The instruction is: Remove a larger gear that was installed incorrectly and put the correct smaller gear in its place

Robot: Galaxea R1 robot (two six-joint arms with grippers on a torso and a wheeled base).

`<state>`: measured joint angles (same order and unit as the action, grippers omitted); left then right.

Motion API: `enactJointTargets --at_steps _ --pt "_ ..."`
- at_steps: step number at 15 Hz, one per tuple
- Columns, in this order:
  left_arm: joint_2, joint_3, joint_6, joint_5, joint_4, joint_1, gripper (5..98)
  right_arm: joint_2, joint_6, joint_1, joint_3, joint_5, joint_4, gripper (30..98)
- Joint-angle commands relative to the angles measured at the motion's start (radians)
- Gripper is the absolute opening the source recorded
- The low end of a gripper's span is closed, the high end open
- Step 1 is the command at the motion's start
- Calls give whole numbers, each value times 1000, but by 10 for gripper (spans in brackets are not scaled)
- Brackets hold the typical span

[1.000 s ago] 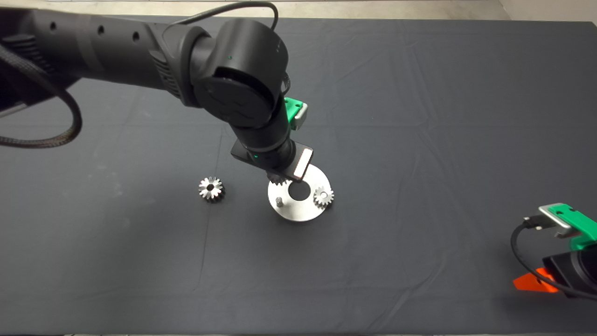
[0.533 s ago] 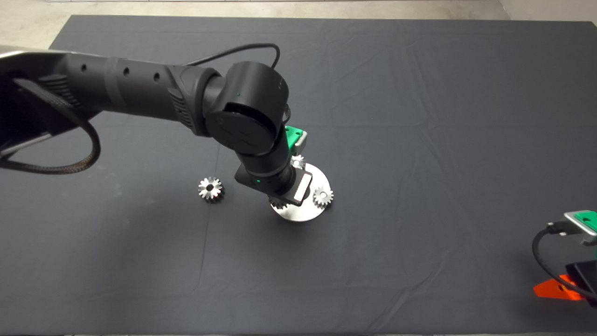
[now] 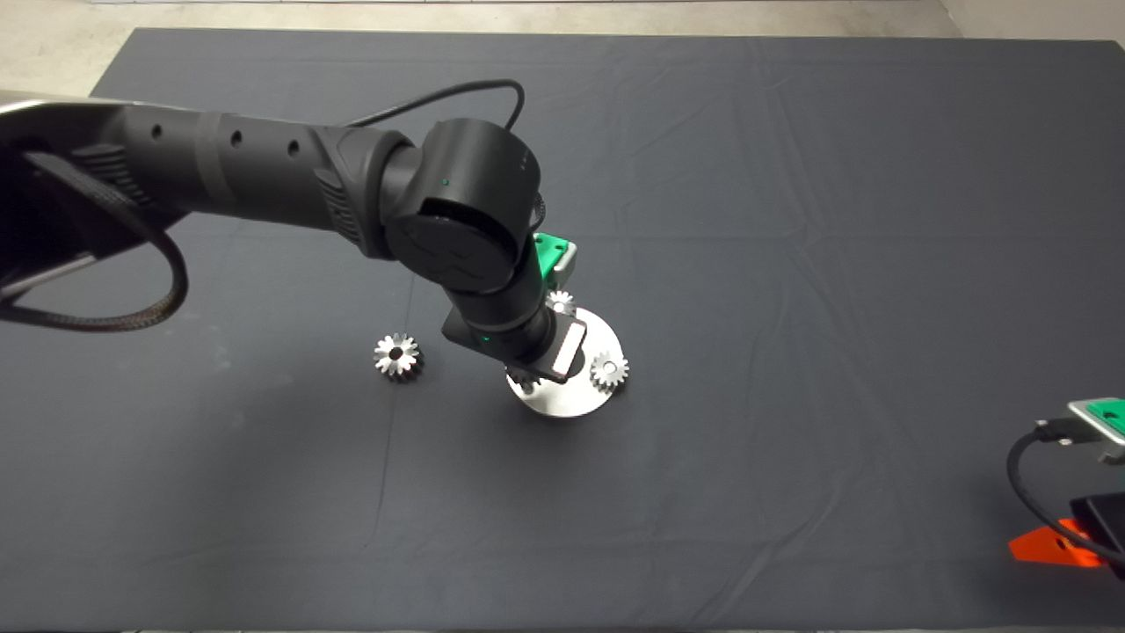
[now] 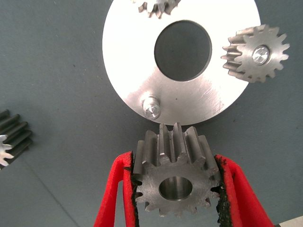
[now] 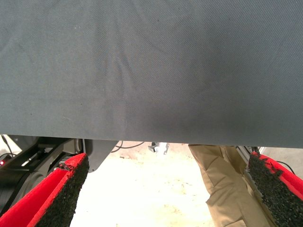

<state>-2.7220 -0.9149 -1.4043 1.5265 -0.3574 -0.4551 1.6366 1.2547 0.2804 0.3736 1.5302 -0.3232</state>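
My left gripper point(image 4: 174, 161) is shut on the smaller gear point(image 4: 175, 182), grey with short blunt teeth and a round bore. It holds the gear just off the rim of the round metal plate point(image 4: 128, 56), close to the plate's bare pin point(image 4: 152, 108). Two like gears sit on the plate's other pins, one point(image 4: 255, 53) in full view, the other point(image 4: 154, 5) cut off. In the head view the left arm covers part of the plate point(image 3: 571, 400). The larger gear point(image 3: 397, 356), star-toothed, lies on the mat to the plate's left. My right gripper point(image 5: 168, 161) is open and empty at the lower right.
The plate has a large centre hole point(image 4: 182, 49). The right wrist view shows the mat's edge, the floor beyond and a person's leg point(image 5: 222, 179) in khaki trousers. A cable runs from the right arm point(image 3: 1024, 466).
My left arm has come down and toward the front with the smaller gear, now low over the plate's near edge. The right gripper has drawn back toward the lower right corner.
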Motion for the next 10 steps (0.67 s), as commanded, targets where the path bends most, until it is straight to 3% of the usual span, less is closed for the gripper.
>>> enactJointTargets --at_steps 1,6,10 --pt "13 4 5 53 -43 6 258 -5 6 11 -10 74 -26 888" --pt "23 2 5 53 -68 21 258 0 6 10 -10 73 -23 888" --pt "23 1 5 53 -97 59 257 -2 6 10 -10 76 -25 888"
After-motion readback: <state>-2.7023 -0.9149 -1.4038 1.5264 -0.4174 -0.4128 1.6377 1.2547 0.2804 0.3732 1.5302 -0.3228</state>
